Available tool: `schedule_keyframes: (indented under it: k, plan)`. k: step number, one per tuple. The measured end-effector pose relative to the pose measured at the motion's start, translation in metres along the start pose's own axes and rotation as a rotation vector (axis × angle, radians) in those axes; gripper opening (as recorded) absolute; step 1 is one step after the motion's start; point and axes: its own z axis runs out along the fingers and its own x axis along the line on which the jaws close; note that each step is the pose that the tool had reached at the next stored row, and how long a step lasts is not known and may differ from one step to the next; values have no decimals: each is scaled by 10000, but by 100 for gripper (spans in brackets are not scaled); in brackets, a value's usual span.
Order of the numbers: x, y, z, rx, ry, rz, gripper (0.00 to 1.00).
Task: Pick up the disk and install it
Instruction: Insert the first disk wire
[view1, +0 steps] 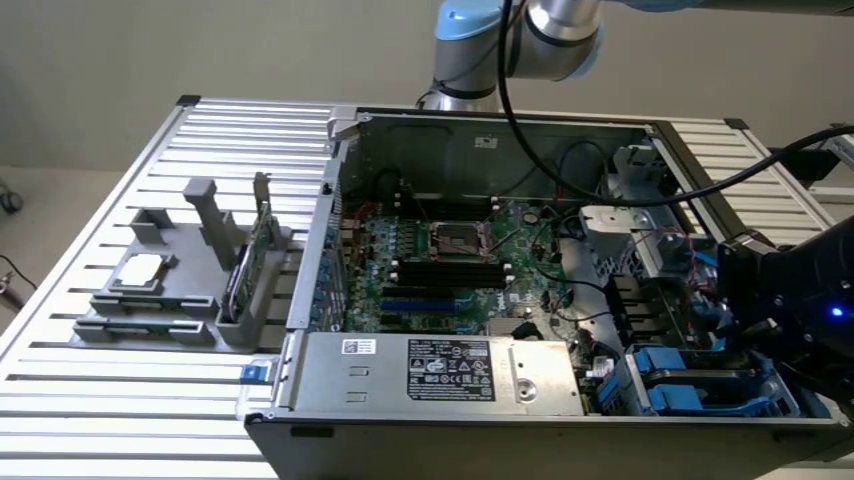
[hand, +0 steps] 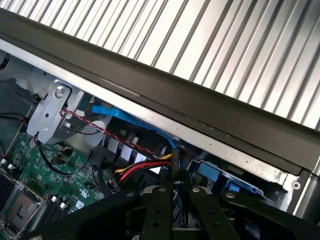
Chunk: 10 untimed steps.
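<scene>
Lying low in the corner of the open computer case (view1: 334, 180) nearest the camera, on the exterior view's right, the disk (view1: 701, 378) shows a grey face framed by bright blue rails. It sits just beside the silver power supply (view1: 441, 370), whose white and black labels face up. The arm's black wrist housing (view1: 787, 290), with a small blue light (view1: 837, 312) on it, hangs directly above the disk's end of the case. In the wrist view the gripper (hand: 174, 195) points down into that same corner, close over blue plastic parts (hand: 207, 172) under the case's dark edge. It is most likely clenched on something, but whether that is the disk cannot be told. A bundle of red, yellow and black wires (hand: 142, 167) runs just beside the gripper, and a flat blue cable (hand: 115, 111) curves along under the case's rim. Farther into the case the green motherboard (view1: 441, 260) lies flat, its processor socket (view1: 451, 240) near the middle. The case rests on a slatted metal table (view1: 107, 400). Well apart from the disk, toward the exterior view's left, a grey holder (view1: 200, 215) on the table carries a small silver chip (view1: 140, 272) and an upright green card (view1: 260, 240).
</scene>
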Motion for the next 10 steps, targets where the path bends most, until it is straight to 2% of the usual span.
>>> schedule_keyframes:
  k: [5,6,10]
  plan:
    - [16,-9,-34,152,74,113,17]
    - [18,-12,-36,198,96,140,17]
    - [23,-22,-41,450,215,272,17]
